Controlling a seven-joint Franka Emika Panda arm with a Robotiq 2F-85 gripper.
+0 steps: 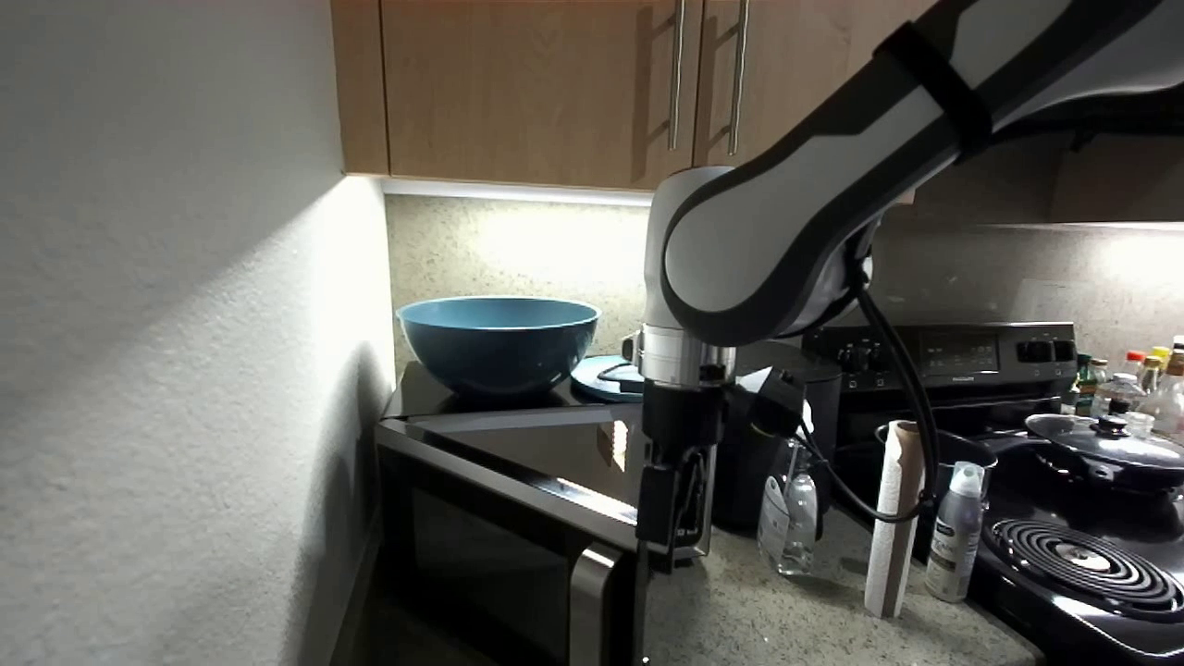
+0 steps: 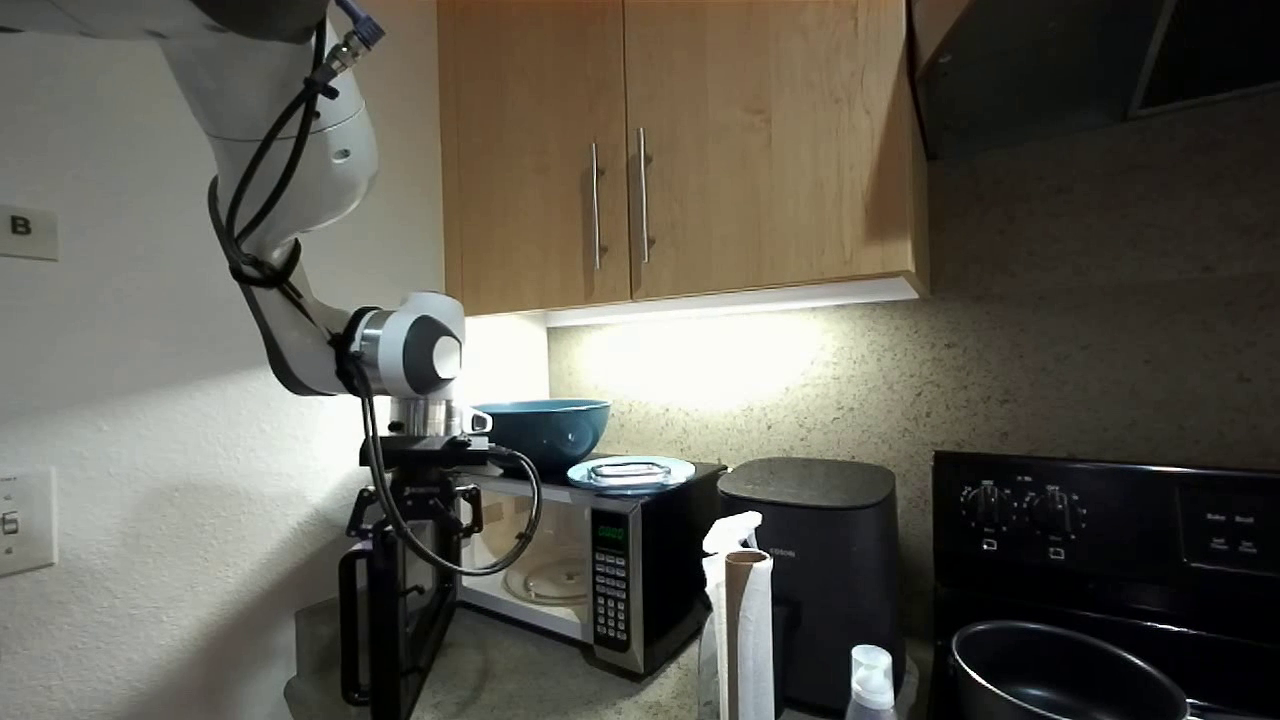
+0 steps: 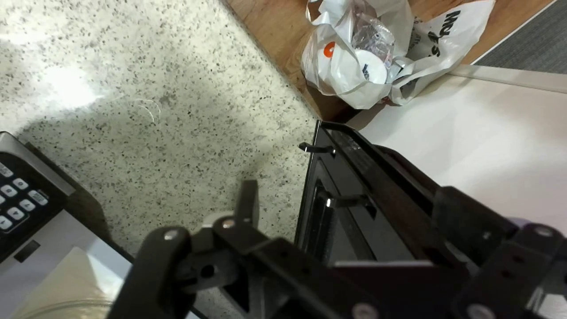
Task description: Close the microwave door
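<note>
Wrist view showed a white bag (image 3: pixel 363 95) holding a round white item (image 3: pixel 371 66). In an exterior view, the microwave (image 2: pixel 665 580), bearing a blue bowl (image 2: pixel 555 440) whose bottom was hidden, contained a glass turntable (image 2: pixel 548 578). The microwave door (image 1: pixel 490 546) stood open above the surface (image 3: pixel 199 146), upright, long axis level, free edge pointing outward, handle (image 1: pixel 589 610) toward the wall (image 1: pixel 185 370). The end effector (image 3: pixel 347 199) straddled the door's upper edge, fingers (image 3: pixel 248 199) apart, contact unclear.

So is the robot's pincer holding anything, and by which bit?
Nothing: the black metal pincer is open, straddling the rectangular, silver-edged, dark-glass microwave door without gripping it.
</note>
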